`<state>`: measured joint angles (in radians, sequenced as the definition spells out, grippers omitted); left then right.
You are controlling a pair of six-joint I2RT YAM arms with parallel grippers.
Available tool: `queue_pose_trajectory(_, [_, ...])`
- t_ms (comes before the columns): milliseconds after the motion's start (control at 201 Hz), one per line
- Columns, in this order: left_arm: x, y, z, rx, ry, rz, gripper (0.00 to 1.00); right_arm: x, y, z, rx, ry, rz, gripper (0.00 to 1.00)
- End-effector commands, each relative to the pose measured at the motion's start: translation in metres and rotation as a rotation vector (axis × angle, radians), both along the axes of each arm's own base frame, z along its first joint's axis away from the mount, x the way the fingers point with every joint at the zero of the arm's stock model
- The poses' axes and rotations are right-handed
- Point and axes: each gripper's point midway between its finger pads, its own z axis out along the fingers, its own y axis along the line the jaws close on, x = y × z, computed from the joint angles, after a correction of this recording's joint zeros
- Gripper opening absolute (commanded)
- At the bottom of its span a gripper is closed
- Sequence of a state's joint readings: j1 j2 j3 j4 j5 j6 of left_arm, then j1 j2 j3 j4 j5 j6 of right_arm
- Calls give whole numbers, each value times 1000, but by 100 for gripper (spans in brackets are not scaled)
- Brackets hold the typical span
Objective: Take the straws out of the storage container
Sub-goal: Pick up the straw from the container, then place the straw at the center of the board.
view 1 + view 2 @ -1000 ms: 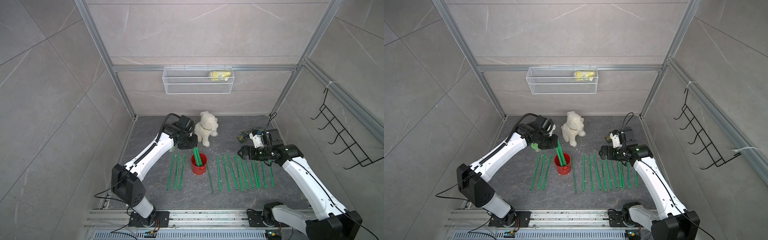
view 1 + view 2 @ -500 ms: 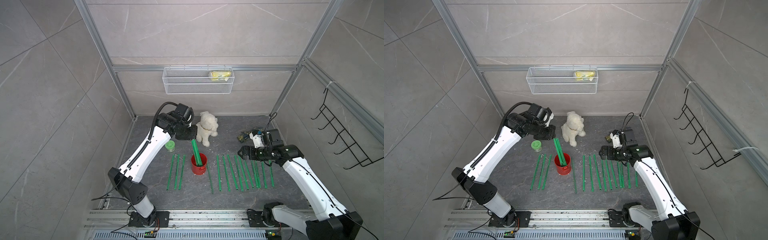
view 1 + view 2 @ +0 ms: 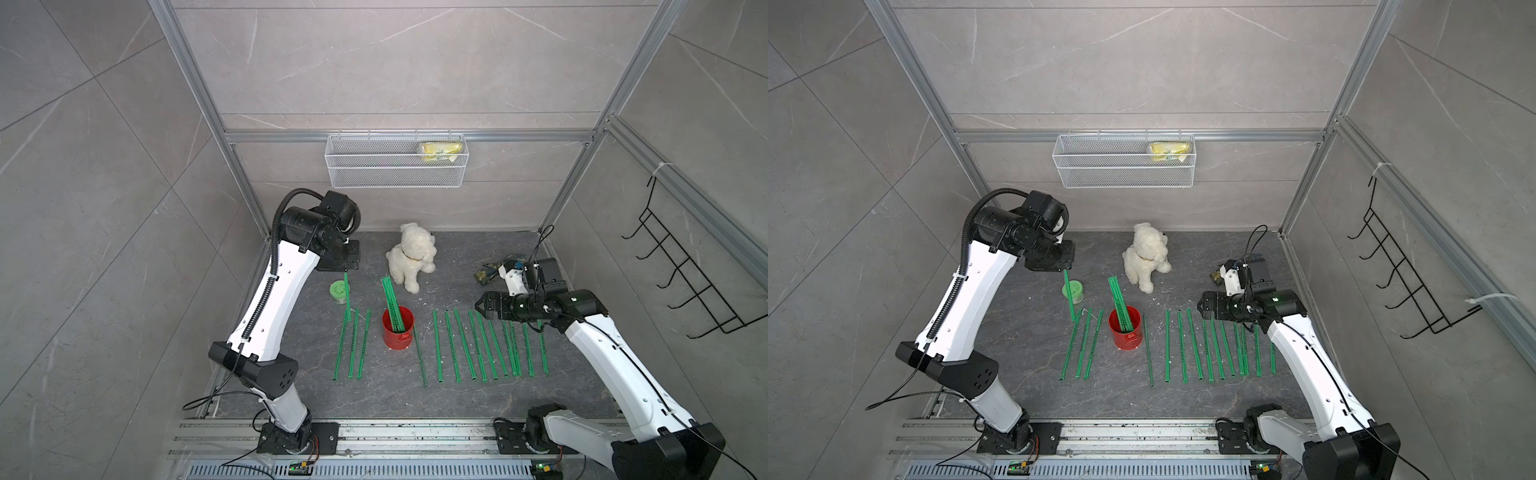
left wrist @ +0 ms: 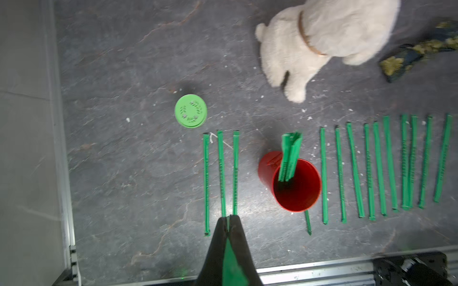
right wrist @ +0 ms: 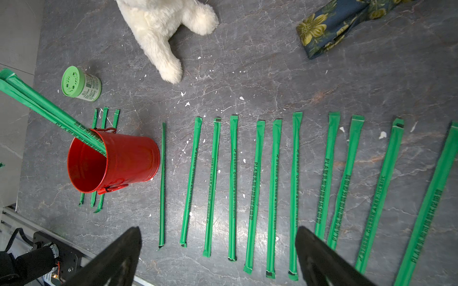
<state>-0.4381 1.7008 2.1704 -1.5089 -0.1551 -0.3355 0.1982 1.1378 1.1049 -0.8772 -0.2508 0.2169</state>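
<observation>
The left gripper [image 4: 228, 218] is clenched on the top end of one straw [image 3: 347, 297]. The straw hangs upright just left of the red can [image 3: 395, 340], crossing the edge of the green-lidded jar [image 3: 337, 289] behind it. A grip at the very end lets the straw hang clear of the rim, ready to be laid beside the three straws [image 3: 352, 349] lying parallel left of the can.

A few more straws [image 3: 391, 301] lean in the can, tipped toward the far side; their count is hard to make out. The right gripper [image 5: 218, 231] gapes wide and empty above the long row [image 3: 478, 349] laid right of the can, probably parked out of the way.

In both top views the left wrist hides its fingers, and the right arm covers the far ends of several straws in the row. Whether the hanging straw's lower tip touches the floor I cannot tell.
</observation>
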Motion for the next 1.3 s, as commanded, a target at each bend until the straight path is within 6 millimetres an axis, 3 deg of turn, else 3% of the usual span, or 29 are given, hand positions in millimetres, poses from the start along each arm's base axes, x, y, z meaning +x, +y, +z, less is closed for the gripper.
queue_pose_trajectory(0, [-19, 41, -31, 158, 175, 47, 0, -2, 2, 1, 4, 7, 8, 100])
queue_pose_trajectory(154, [-18, 69, -72, 230, 321, 108, 0, -3, 1, -2, -6, 15, 4, 100])
queue_pose_trajectory(393, [-17, 72, -146, 280, 548, 92, 0, -4, -3, -8, -26, 31, -3, 100])
queue_pose_trajectory(587, [-15, 73, -187, 268, 648, 89, 0, -4, -4, -13, -33, 39, -4, 100])
queue_pose_trajectory(772, [-12, 73, -206, 265, 690, 84, 0, -4, -3, -17, -32, 46, -3, 100])
queue_pose_trajectory(1299, [-7, 66, -233, 214, 725, 75, 0, -4, -4, -22, -35, 57, -9, 100])
